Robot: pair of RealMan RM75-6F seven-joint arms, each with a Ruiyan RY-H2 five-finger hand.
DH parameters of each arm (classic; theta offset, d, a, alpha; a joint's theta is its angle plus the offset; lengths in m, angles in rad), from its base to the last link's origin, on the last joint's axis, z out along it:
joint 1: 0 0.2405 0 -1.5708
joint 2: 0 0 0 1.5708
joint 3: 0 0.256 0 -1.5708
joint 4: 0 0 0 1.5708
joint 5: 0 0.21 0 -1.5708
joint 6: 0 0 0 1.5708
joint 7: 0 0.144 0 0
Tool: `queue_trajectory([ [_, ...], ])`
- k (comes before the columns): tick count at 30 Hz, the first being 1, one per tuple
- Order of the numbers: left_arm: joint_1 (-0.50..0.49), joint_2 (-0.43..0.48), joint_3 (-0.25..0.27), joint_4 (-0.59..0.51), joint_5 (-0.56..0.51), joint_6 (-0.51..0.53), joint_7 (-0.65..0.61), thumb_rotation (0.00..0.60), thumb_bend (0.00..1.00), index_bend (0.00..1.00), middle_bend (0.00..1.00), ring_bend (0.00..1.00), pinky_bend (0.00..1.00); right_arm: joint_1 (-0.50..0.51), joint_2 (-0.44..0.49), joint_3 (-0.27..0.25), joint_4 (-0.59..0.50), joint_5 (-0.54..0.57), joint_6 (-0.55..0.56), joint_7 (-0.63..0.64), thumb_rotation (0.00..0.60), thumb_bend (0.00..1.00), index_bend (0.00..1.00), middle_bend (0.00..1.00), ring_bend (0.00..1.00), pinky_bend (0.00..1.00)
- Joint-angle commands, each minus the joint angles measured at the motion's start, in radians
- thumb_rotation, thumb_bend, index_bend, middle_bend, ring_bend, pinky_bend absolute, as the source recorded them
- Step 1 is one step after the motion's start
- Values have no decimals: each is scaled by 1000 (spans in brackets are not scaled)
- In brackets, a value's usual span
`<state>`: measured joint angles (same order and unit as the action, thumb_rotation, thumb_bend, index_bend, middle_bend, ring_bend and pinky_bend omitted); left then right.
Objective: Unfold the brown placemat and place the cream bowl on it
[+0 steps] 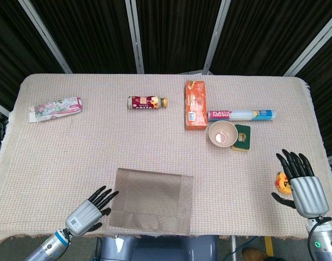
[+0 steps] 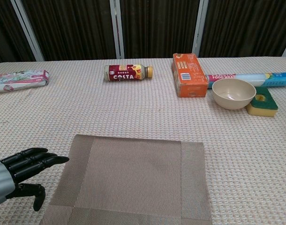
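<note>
Left hand [image 2: 21,171], fingers spread, empty: I slide fingertips under the folded brown woven placemat [image 2: 129,180] left edge, then pinch.

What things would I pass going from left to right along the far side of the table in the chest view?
Flowery packet → coffee bottle → orange box → cream bowl → green and yellow sponge.
</note>
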<state>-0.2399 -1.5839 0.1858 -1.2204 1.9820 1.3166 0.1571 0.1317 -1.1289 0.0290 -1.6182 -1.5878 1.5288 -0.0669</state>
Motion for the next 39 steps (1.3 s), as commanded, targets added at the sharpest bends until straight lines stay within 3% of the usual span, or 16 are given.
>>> queue_trajectory([
  [1, -6, -13, 3, 9, -5, -8, -5, 600, 229, 487, 0, 0, 0, -2, 1, 4, -1, 3, 3, -2, 600, 0, 0, 0, 0, 0],
  [9, -24, -38, 7, 8, -10, -15, 10, 600, 239, 487, 0, 0, 0, -6, 7, 9, -6, 9, 2, 9, 600, 0, 0, 0, 0, 0],
  [20, -34, -57, 15, -12, -21, -26, 38, 600, 345, 508, 0, 0, 0, -8, 18, 15, -12, 12, -4, 29, 600, 0, 0, 0, 0, 0],
  [39, -46, -64, 26, -36, -49, -50, 67, 600, 388, 515, 0, 0, 0, -14, 20, 20, -16, 3, 5, 25, 600, 0, 0, 0, 0, 0],
])
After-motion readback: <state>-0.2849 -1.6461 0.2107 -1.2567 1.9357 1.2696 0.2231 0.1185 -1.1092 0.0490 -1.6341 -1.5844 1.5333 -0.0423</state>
